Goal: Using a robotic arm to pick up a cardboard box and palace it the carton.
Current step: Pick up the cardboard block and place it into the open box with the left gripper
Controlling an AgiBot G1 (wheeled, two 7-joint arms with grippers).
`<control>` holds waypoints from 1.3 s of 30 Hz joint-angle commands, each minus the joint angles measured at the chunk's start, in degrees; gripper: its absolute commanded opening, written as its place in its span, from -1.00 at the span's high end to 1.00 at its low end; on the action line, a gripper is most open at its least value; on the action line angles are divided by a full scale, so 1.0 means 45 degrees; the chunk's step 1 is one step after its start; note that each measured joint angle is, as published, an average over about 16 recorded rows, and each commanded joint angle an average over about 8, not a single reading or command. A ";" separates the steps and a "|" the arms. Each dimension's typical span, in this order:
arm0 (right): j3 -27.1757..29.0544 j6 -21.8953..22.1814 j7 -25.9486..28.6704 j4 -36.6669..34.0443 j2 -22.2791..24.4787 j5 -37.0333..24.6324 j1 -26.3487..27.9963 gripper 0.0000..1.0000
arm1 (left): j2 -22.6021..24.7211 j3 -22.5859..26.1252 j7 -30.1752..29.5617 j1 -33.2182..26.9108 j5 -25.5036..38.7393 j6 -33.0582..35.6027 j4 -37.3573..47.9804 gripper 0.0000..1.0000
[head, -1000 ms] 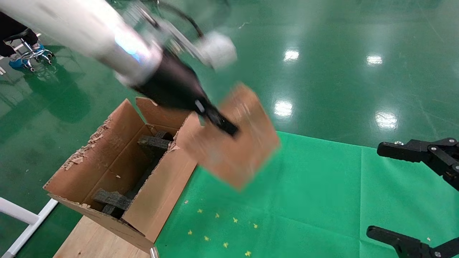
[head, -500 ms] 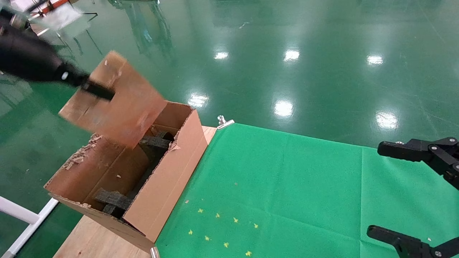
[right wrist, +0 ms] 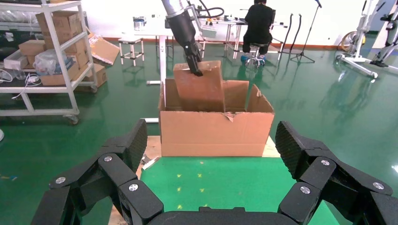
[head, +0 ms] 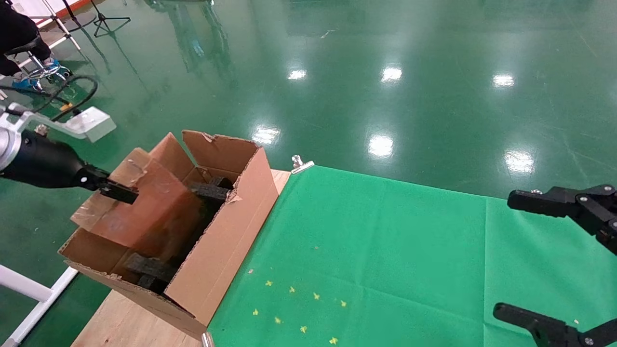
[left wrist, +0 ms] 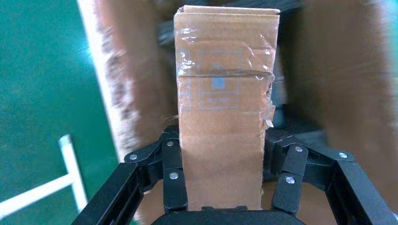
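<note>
The carton (head: 221, 241) stands open at the table's left end, with black foam pieces (head: 209, 190) inside. My left gripper (head: 118, 193) is shut on the cardboard box (head: 144, 212), which is tilted with its lower part down inside the carton. In the left wrist view the taped cardboard box (left wrist: 220, 117) fills the gap between the black fingers (left wrist: 174, 183). In the right wrist view the cardboard box (right wrist: 199, 86) sticks up out of the carton (right wrist: 216, 133), hanging from the left arm (right wrist: 185, 33). My right gripper (head: 503, 255) is parked open at the right edge.
A green cloth (head: 385, 250) covers the table right of the carton, held by a metal clip (head: 301, 164). Bare wood (head: 120, 323) shows under the carton. A white frame (head: 29, 289) stands at the left, with shelving (right wrist: 51, 51) and a seated person (right wrist: 258, 23) farther off.
My left gripper swung the cardboard box from over the green cloth to the left, above the carton, then lowered it into the carton. The right gripper has not moved.
</note>
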 commanded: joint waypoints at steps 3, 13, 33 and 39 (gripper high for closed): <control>-0.0001 0.0001 -0.0001 0.0000 0.0001 0.0001 0.0000 -1.00 | 0.0284 0.0141 0.0804 0.0549 0.0105 -0.0731 0.1465 1.00; -0.0005 0.0002 -0.0002 0.0000 0.0002 0.0003 0.0001 -1.00 | 0.1627 -0.0100 0.2221 0.1570 -0.0368 -0.2659 0.5035 1.00; -0.0010 0.0006 -0.0006 -0.0002 0.0005 0.0008 0.0001 -1.00 | 0.3594 -0.0526 0.3341 0.3802 -0.1214 -0.5084 0.8711 -0.51; -0.0010 0.0008 -0.0006 -0.0004 0.0006 0.0010 0.0001 -1.00 | 0.3664 -0.0570 0.3409 0.3954 -0.1281 -0.5418 0.8815 -1.00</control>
